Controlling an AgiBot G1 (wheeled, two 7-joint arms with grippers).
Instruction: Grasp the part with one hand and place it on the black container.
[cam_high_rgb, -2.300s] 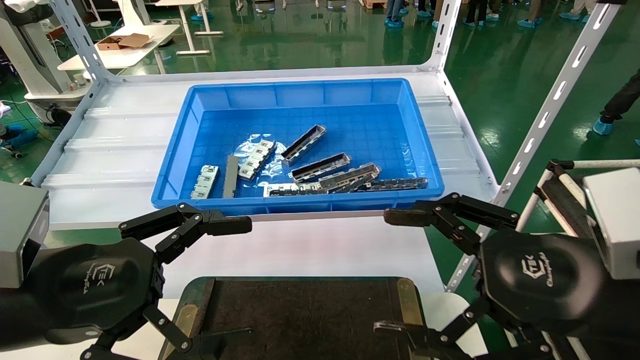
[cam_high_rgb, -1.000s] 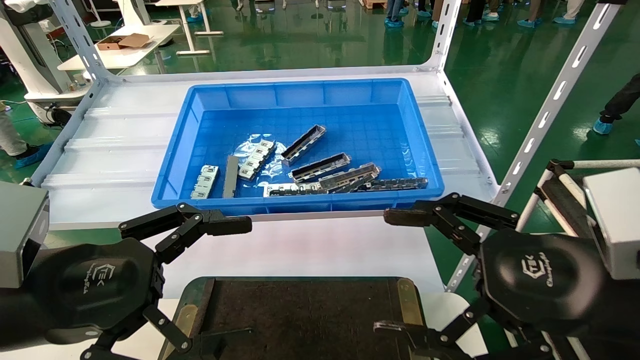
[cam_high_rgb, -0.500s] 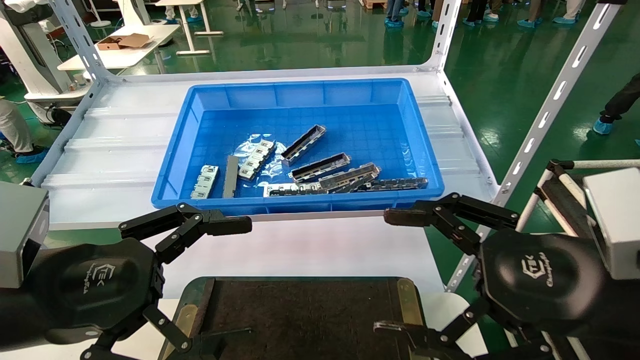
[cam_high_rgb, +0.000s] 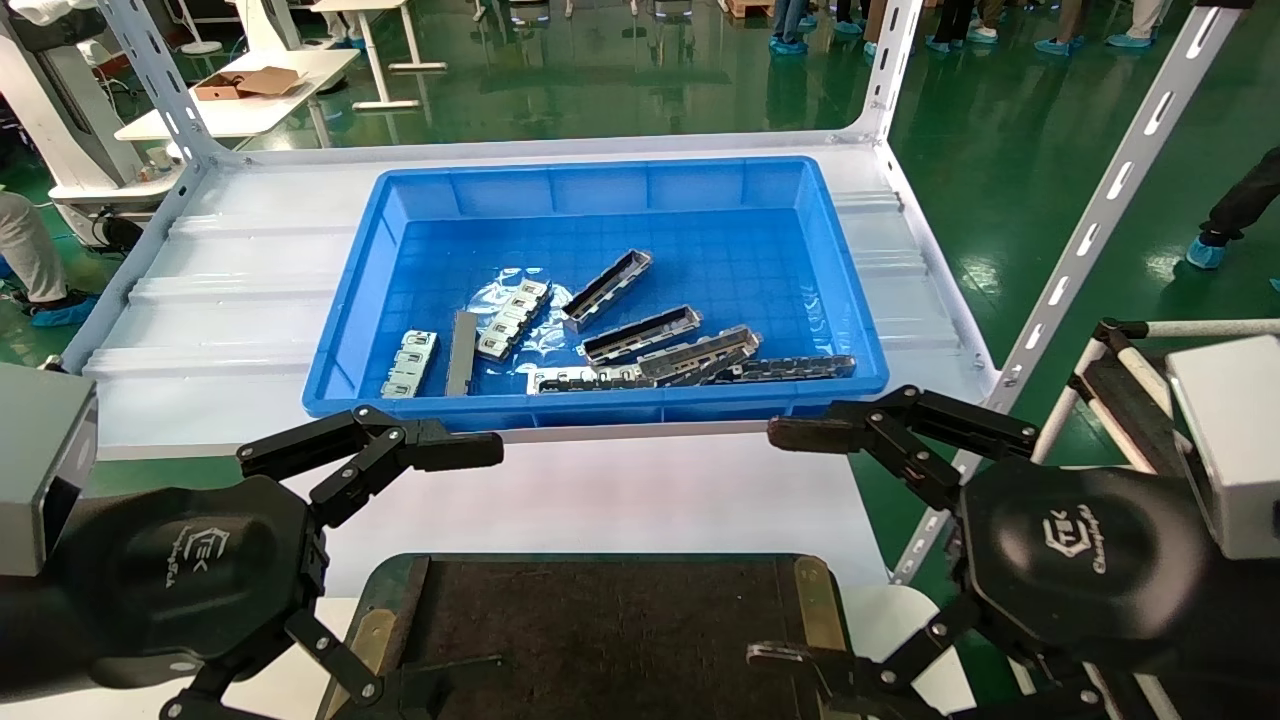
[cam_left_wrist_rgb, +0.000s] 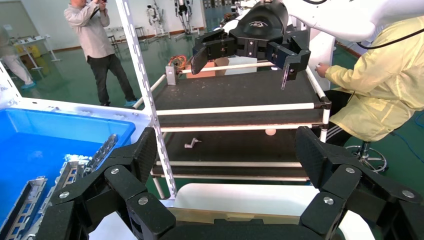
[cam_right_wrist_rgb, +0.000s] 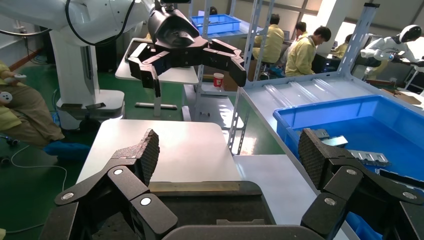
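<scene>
Lying untouched in the blue bin (cam_high_rgb: 350, 300), the part (cam_high_rgb: 640, 335) awaits grasping; both the left gripper (cam_high_rgb: 420, 560) and right gripper (cam_high_rgb: 800, 545) hang near the empty black container (cam_high_rgb: 600, 630), fingers released.

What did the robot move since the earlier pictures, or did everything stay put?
Nothing on the work surface visibly changed. The left gripper and right gripper hang open in the same spots by the left and right sides of the black container, holding nothing. The grey metal parts lie just as before in the blue bin. Only people in the background of the head view shifted about.
</scene>
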